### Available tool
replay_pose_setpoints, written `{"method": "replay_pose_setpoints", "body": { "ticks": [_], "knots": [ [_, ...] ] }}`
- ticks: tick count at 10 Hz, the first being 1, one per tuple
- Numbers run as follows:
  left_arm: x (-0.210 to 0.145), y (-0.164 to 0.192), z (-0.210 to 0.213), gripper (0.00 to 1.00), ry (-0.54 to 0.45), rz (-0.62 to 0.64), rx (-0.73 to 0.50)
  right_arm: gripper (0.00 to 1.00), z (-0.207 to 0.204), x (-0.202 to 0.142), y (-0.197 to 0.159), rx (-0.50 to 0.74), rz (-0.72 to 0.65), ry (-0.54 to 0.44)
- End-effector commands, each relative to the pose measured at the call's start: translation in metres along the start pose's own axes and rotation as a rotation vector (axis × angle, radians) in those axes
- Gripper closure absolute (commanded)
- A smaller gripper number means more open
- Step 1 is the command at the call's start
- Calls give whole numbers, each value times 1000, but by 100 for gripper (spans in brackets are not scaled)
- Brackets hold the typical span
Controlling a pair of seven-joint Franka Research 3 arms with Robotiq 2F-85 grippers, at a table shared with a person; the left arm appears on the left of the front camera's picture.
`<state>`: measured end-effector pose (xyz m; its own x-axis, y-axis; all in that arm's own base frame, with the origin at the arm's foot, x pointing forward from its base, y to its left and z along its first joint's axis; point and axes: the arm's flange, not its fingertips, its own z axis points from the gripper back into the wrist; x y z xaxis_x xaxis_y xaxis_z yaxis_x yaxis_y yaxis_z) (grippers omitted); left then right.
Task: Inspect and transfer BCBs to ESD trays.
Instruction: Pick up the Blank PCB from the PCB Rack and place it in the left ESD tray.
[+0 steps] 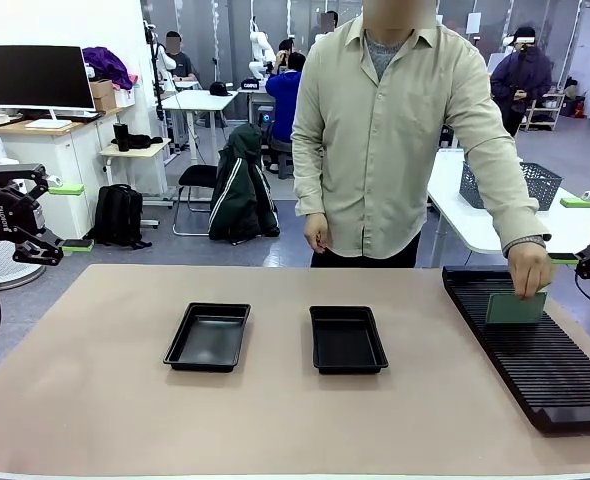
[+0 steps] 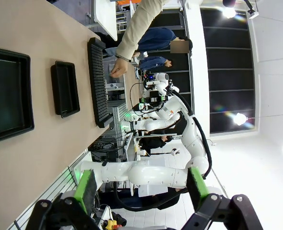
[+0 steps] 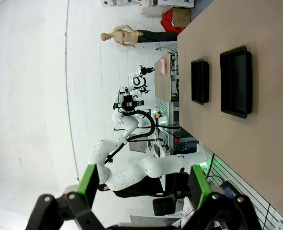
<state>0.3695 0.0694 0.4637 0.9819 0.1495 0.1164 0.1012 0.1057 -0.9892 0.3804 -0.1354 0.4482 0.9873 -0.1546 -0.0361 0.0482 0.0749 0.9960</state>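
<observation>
Person's hand (image 1: 528,271) pinches a BCB (image 1: 516,308) upright on the ribbed rack (image 1: 540,365) along the desk's (image 1: 95,400) right edge; left ESD tray (image 1: 208,337) and right ESD tray (image 1: 347,340) sit mid-desk, apart, bare surface all round; left gripper (image 1: 70,216) spread wide at the left side; right gripper (image 1: 572,230) spread wide near the rack's far end.

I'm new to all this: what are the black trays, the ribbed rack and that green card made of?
The left tray and right tray look like moulded black plastic, faintly glossy. The rack seems matt black plastic, finely ribbed. The board in the person's hand is thin, flat, pale green: probably circuit-board laminate.
</observation>
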Motion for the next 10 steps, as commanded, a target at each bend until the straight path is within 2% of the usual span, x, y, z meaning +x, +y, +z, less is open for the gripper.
{"method": "replay_pose_setpoints", "body": {
  "ticks": [1, 10],
  "knots": [
    [0, 0, 0, 0, 1, 0, -1, 0, 1, 0, 0, 0, 1, -2],
    [0, 0, 0, 0, 1, 0, -1, 0, 1, 0, 0, 0, 1, -2]
  ]
}}
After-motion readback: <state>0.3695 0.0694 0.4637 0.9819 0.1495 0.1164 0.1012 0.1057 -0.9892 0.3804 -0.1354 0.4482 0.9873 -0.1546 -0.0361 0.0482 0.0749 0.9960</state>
